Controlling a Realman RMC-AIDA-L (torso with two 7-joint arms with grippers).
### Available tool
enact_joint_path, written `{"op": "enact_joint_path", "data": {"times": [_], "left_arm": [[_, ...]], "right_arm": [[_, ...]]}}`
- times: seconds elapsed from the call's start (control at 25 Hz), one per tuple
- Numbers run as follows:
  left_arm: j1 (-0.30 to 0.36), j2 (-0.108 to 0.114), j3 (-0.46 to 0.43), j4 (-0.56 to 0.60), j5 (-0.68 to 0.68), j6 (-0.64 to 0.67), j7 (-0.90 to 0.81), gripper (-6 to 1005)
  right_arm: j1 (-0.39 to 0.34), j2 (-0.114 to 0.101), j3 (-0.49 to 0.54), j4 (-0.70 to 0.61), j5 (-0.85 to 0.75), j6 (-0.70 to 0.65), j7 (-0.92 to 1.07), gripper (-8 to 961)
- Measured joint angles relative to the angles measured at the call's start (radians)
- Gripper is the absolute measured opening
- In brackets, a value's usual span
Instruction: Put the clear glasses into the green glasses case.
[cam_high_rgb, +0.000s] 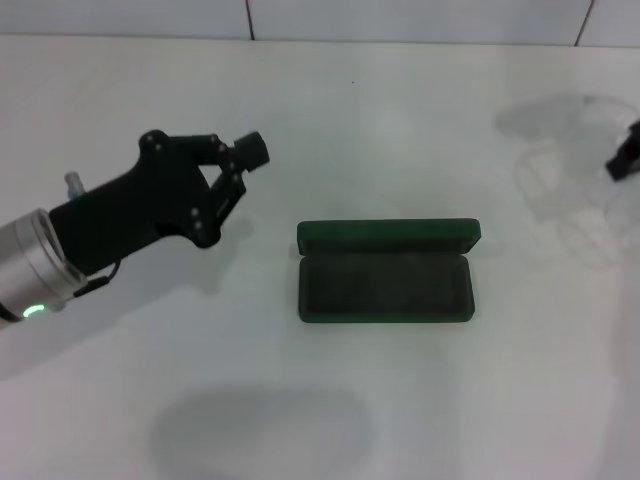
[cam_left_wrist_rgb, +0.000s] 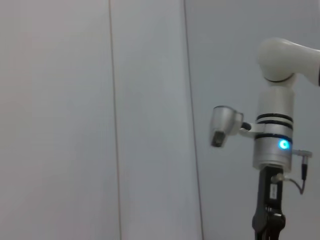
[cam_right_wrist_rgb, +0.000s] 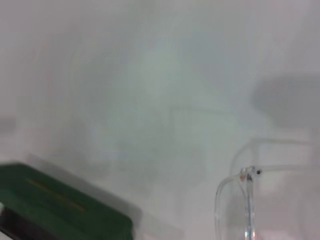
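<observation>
We are seeing our right end effector (cam_high_rgb: 627, 152) only as a dark tip at the far right edge of the head view, hanging above the bench at the clear glasses (cam_high_rgb: 570, 175), and we cannot tell whether it is open or closed. We judge that it is there for the glasses. Our left end effector (cam_high_rgb: 240, 165) is hovering above the bench (cam_high_rgb: 400, 400) at the left, well apart from everything, its black linkage fingers drawn together at the tips and gripping nothing; we take it to be waiting out of the way.

The glasses are showing against the white bench at the far right, well apart from the case. They are fully transparent plastic with a curved lens and clear temple arms, so faint against the white surface that mostly edges and glints are showing; in the right wrist view a temple hinge (cam_right_wrist_rgb: 248, 174) is showing as a small dark and orange spot.

The green glasses case (cam_high_rgb: 386, 272) is resting near the middle of the bench, lid (cam_high_rgb: 388, 234) thrown back toward the far side so the dark felt-lined tray is facing up, ready to receive. It is a dark green, rounded-corner rectangle with a matte hard shell
</observation>
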Motion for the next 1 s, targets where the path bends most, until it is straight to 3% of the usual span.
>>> {"op": "enact_joint_path", "data": {"times": [0.04, 0.08, 0.28, 0.4, 0.56, 0.8, 1.0], "left_arm": [[-0.001, 0.000, 0.000, 0.000, -0.017, 0.000, -0.008, 22], [-0.002, 0.000, 0.000, 0.000, -0.032, 0.000, -0.016, 22], [-0.002, 0.002, 0.000, 0.000, -0.091, 0.000, -0.058, 21], [-0.002, 0.002, 0.000, 0.001, -0.118, 0.002, -0.075, 21], [-0.003, 0.002, 0.000, 0.002, -0.140, 0.007, -0.098, 21], [-0.005, 0.001, 0.001, 0.003, -0.169, 0.029, -0.127, 21], [-0.010, -0.001, 0.004, 0.003, -0.181, 0.060, -0.149, 22]], "right_arm": [[-0.006, -0.021, 0.064, -0.026, 0.045, -0.022, -0.026, 75], [-0.006, -0.021, 0.064, -0.026, 0.045, -0.022, -0.026, 74], [-0.052, -0.081, 0.155, -0.091, 0.235, -0.068, -0.071, 69], [-0.086, -0.092, 0.205, -0.124, 0.365, -0.096, -0.117, 69], [-0.137, -0.092, 0.295, -0.131, 0.561, -0.122, -0.224, 69], [-0.245, -0.072, 0.308, -0.133, 0.801, -0.128, -0.397, 70], [-0.316, -0.054, 0.303, -0.104, 0.912, -0.135, -0.572, 70]]}}
